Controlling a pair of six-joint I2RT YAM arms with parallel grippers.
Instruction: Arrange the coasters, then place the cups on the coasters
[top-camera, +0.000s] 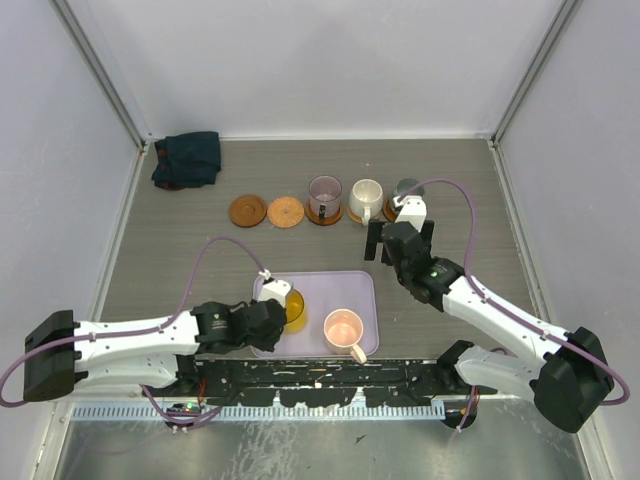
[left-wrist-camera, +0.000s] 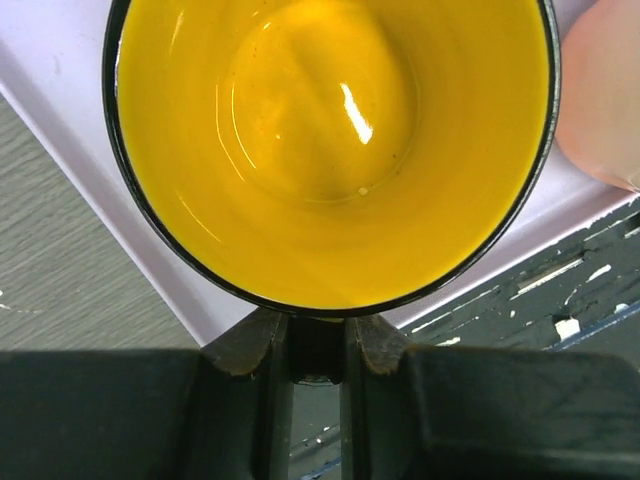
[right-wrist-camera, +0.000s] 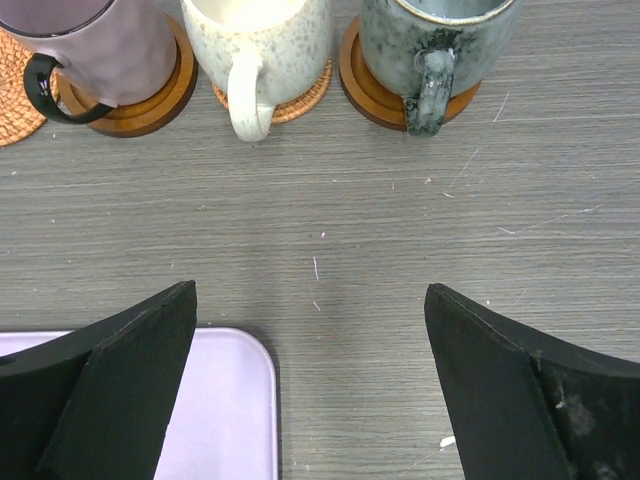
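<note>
Left fingers (left-wrist-camera: 250, 345) pinch the dark handle (left-wrist-camera: 318, 350) of the glossy yellow-orange ceramic cup (left-wrist-camera: 330, 150) (on lavender rectangular tray (left-wrist-camera: 45, 65)); right fingers (right-wrist-camera: 130, 370) spread wide over grey bench (right-wrist-camera: 400, 220).

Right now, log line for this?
left gripper: jaws on yellow cup handle; right gripper: open, empty; three cups on coasters; two coasters bare; pink cup on tray

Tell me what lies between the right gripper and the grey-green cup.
Only bare grey tabletop lies between the right gripper, jaws open, and the grey-green cup on its coaster; the right wrist view shows that.
</note>
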